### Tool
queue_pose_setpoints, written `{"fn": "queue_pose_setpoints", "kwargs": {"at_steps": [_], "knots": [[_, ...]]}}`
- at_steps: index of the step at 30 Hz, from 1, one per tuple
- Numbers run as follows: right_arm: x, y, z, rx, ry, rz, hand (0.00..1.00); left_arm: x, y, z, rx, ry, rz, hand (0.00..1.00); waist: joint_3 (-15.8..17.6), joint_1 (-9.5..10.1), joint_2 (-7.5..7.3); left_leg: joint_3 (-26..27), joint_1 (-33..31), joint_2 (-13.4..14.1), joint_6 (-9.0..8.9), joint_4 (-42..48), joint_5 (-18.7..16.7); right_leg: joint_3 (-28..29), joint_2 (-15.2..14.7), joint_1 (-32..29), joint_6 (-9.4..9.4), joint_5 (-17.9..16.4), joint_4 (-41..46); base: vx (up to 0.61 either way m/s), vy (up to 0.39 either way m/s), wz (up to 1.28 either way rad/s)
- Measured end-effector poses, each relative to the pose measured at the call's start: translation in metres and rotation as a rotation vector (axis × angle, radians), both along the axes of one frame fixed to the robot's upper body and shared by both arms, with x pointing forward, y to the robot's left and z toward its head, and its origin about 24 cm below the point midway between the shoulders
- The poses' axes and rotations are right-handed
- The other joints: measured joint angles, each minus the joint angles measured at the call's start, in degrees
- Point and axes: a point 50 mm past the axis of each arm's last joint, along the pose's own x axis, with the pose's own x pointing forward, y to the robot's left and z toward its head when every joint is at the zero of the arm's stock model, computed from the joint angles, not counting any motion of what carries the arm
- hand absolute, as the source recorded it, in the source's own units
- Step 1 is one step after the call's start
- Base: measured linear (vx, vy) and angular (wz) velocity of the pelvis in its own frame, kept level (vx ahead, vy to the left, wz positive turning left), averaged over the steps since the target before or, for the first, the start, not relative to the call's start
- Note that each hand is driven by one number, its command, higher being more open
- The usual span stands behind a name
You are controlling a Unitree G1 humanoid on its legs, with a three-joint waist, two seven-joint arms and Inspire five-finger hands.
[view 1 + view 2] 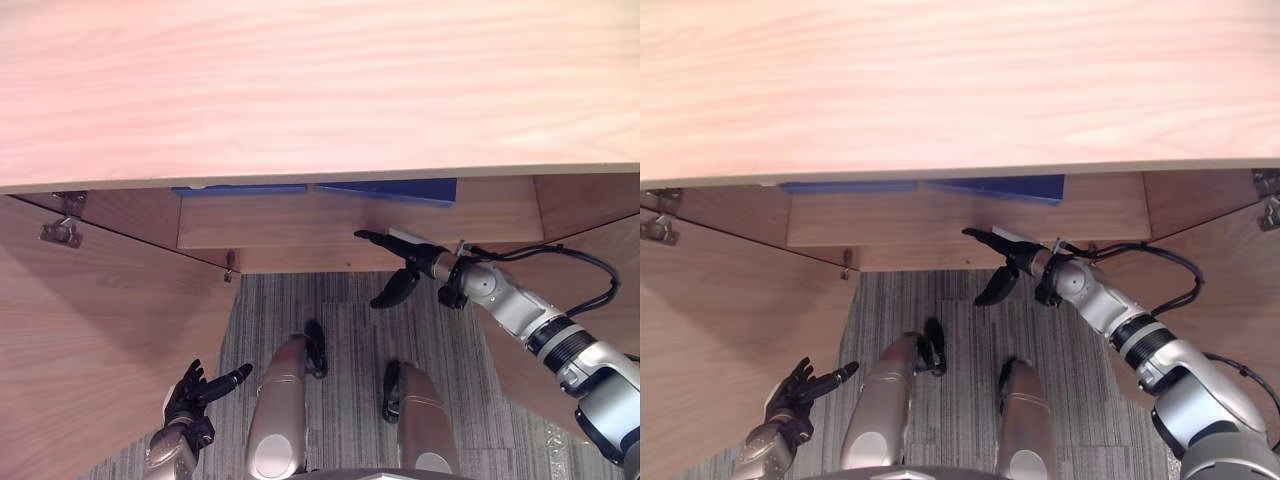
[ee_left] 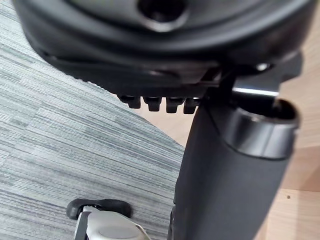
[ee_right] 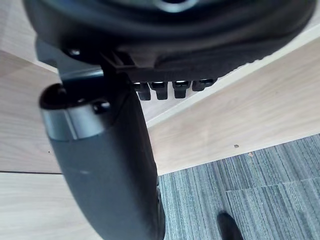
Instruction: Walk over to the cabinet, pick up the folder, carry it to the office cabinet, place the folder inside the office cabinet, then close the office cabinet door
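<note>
Blue folder is lying flat on the shelf inside the office cabinet, mostly tucked under the cabinet top, with only its front edge showing. Long axis is running left-right along the shelf front. A second blue strip is showing further to the robot's left; can't tell if it is part of the same folder.

Folder is sitting just beyond and slightly above the right robot hand in the head views, so the right arm is the nearer one by far. Right robot hand is reaching toward the shelf front, fingers straight, thumb hanging down apart from them, gripping nothing. Fingertips are lying over the shelf's front board; contact can't be confirmed.

Left robot hand is hanging low, well apart from the folder, just beside the left door, fingers loose with one pointing out, holding nothing.

Both doors are standing swung open; the right door is lying beside the right forearm. Judgement: folder looks placed, so door closing is what's left, and each door is lying outboard of its own robot hand.
</note>
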Motion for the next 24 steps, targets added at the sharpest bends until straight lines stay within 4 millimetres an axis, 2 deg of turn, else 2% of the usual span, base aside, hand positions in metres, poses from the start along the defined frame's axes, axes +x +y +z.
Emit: {"fn": "queue_pose_setpoints", "kwargs": {"at_steps": [2,7,8,9,10,11,12,14,16,17,19,21,23,24], "knots": [[-0.008,0.0,-0.014,0.028,0.042,-0.019,1.0,0.0,0.0,0.0,0.0,0.001,0.0,1.0,-0.2,0.12,-0.05,-0.1,2.8,0.0,-0.58,-2.3,0.6,-0.8,0.1,3.1,-0.13,0.8,-2.7,0.03,-0.054,0.0],[-0.048,0.013,-0.074,0.229,0.221,-0.139,1.0,-0.002,-0.002,-0.002,-0.001,0.01,-0.01,1.0,-4.4,-0.22,-1.7,-1.8,10.8,-1.5,-2.57,-15.5,6.7,-4.6,1.1,11.9,-1.53,5.1,-14.9,0.08,-0.115,0.23],[-0.063,0.019,-0.098,0.319,0.298,-0.224,1.0,-0.006,-0.004,-0.005,-0.003,0.034,-0.01,1.0,-6.9,-0.76,-2.05,-3.1,12.8,-1.4,-3.47,-19.1,8.5,-6.1,2.2,14.8,-1.9,7.0,-19.3,0.14,-0.141,0.25],[-0.068,0.021,-0.108,0.351,0.329,-0.268,1.0,-0.009,-0.005,-0.008,-0.003,0.049,-0.011,1.0,-8.0,-1.03,-2.15,-3.6,13.4,-1.4,-3.73,-20.3,9.1,-6.7,2.6,15.8,-2.01,7.6,-21.0,0.16,-0.164,0.26],[-0.079,0.022,-0.126,0.414,0.386,-0.368,1.0,-0.012,-0.008,-0.011,-0.005,0.073,-0.013,1.0,-9.1,-1.36,-2.43,-4.0,14.9,-1.1,-4.22,-22.1,9.8,-7.1,3.4,17.8,-2.36,8.6,-23.7,0.11,-0.126,0.11],[-0.092,0.02,-0.144,0.485,0.43,-0.508,1.0,-0.015,-0.012,-0.015,-0.011,0.093,0.007,1.0,-9.7,-1.39,-2.31,-4.4,16.1,-0.4,-4.35,-22.2,9.7,-7.2,4.4,20.2,-2.69,9.5,-26.0,0.09,-0.113,0.02],[-0.098,0.02,-0.152,0.517,0.45,-0.579,1.0,-0.017,-0.016,-0.018,-0.018,0.103,0.024,1.0,-10.0,-1.44,-2.26,-4.6,16.6,-0.1,-4.58,-22.1,9.6,-7.3,4.9,21.2,-2.77,10.0,-27.2,0.06,-0.091,-0.06],[-0.129,0.016,-0.182,0.594,0.54,-0.838,1.0,-0.026,-0.03,-0.028,-0.046,0.159,0.087,1.0,-11.2,-1.94,-2.5,-5.3,18.4,1.0,-5.66,-21.2,8.8,-7.0,6.4,24.9,-3.13,11.6,-31.0,0.04,-0.056,-0.1],[-0.156,0.014,-0.2,0.662,0.606,-1.026,1.0,-0.033,-0.043,-0.035,-0.059,0.211,0.099,1.0,-11.8,-2.96,-2.62,-6.7,19.7,1.3,-6.63,-20.4,8.0,-6.5,7.1,27.1,-3.32,12.3,-32.8,0.01,-0.02,-0.11],[-0.165,0.014,-0.204,0.68,0.621,-1.081,1.0,-0.035,-0.047,-0.036,-0.066,0.225,0.099,1.0,-12.2,-3.27,-2.68,-7.0,20.0,1.3,-6.76,-20.2,7.8,-6.2,7.3,27.5,-3.41,12.5,-33.2,-0.01,0.008,-0.24],[-0.198,0.01,-0.219,0.73,0.686,-1.279,1.0,-0.04,-0.056,-0.04,-0.068,0.254,0.099,1.0,-14.3,-4.86,-2.39,-7.6,20.6,2.1,-6.7,-20.1,6.7,-4.1,8.5,27.7,-3.65,13.7,-34.3,-0.02,0.028,-0.43],[-0.205,0.003,-0.223,0.754,0.687,-1.381,1.0,-0.039,-0.06,-0.041,-0.046,0.273,0.067,1.0,-15.5,-5.37,-2.23,-7.1,22.0,2.6,-6.7,-21.4,6.8,-1.3,9.0,27.9,-3.73,15.3,-35.7,-0.05,0.028,-0.69],[-0.213,-0.006,-0.225,0.769,0.674,-1.478,1.0,-0.04,-0.062,-0.042,-0.027,0.289,0.034,1.0,-16.4,-6.59,-2.42,-4.8,24.9,2.5,-6.51,-24.6,8.0,1.0,8.8,28.6,-3.4,16.8,-37.0,-0.09,0.047,-0.65],[-0.222,-0.011,-0.229,0.76,0.684,-1.539,1.0,-0.043,-0.062,-0.043,-0.015,0.309,0.025,1.0,-17.9,-7.09,-2.29,-3.1,26.9,1.9,-6.89,-28.6,9.4,2.8,8.4,28.1,-3.24,17.5,-37.8,-0.09,0.051,-0.73]]}}
